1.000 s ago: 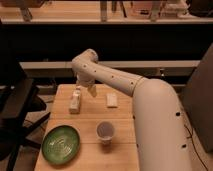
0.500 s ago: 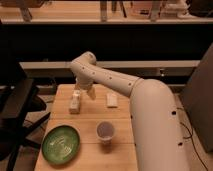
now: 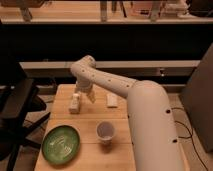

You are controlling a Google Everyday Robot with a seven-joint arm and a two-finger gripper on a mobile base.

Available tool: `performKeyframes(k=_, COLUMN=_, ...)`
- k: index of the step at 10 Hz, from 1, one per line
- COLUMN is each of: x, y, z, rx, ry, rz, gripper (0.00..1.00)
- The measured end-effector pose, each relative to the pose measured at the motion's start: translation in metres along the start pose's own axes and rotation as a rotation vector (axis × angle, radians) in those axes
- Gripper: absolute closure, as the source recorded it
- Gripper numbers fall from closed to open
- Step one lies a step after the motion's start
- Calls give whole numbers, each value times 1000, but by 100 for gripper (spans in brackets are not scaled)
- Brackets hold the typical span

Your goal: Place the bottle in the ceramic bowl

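Note:
A small pale bottle (image 3: 75, 103) with a whitish cap rests on the wooden table (image 3: 90, 120) at the back left. My gripper (image 3: 88, 96) hangs just right of the bottle, slightly above the tabletop, open with nothing between its fingers. I cannot tell whether it touches the bottle. The green ceramic bowl (image 3: 61, 144), wide and shallow with lighter swirl marks, sits at the table's front left corner, well in front of the bottle. My white arm (image 3: 140, 115) reaches in from the lower right across the table.
A white cup (image 3: 105, 131) stands near the table's middle front, right of the bowl. A flat white packet (image 3: 112, 100) lies right of the gripper. A dark chair (image 3: 15, 110) stands off the table's left edge. A dark counter wall runs behind.
The gripper has shifted a little to the left and down, closer to the bottle. The bottle, bowl, cup and packet have not moved.

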Motion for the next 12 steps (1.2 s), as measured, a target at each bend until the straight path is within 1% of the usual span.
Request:
performKeyframes(k=2, x=0, y=3, z=6, rx=-15, ry=-14, rz=-3, gripper=20)
performKeyframes(k=4, x=-3, y=3, z=21, rx=-30, ry=-27, rz=-13, gripper=20)
performKeyframes(k=5, x=-5, y=2, z=25, rx=-34, ry=-34, rz=-17, gripper=20)
performKeyframes(k=7, x=-4, y=4, z=27, rx=-44, ry=-42, rz=-15, gripper=20)
performKeyframes(k=12, x=-9, y=-3, z=38, rx=-71, ry=-76, rz=-43, gripper=20)
